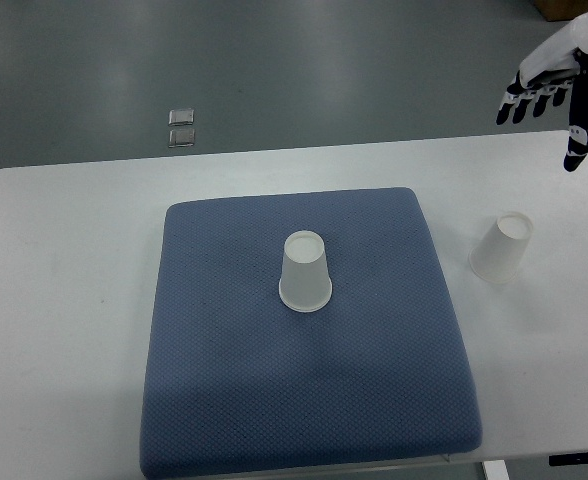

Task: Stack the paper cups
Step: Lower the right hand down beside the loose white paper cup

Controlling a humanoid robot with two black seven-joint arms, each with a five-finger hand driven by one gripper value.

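Nearest edge: I see the front of the white rectangular table (64, 330) running along the bottom of my view, with the front edge of the pad reaching almost to it.
Pad: a dark blue, square, textured fabric cushion (304, 400) lies flat on the middle of the table, bare white surface showing to its left and right.
Centre cup: a white paper cup (305, 272) stands upside down on the cushion, a little beyond its middle, wide rim down on the fabric and narrow base up.
Side cup: a second white paper cup (501, 247) stands inverted on the bare table to the right of the cushion, clear of its edge and well apart from the first cup; from my view it looks tilted towards the upper right.
Right hand: the white and black robot hand (554, 85) hangs at the top right corner, above the far right of the table, fingers (519, 105) spread and pointing down, holding nothing and well apart from both cups.
Floor: beyond the far table edge I see grey floor with a small silver floor plate (182, 128).
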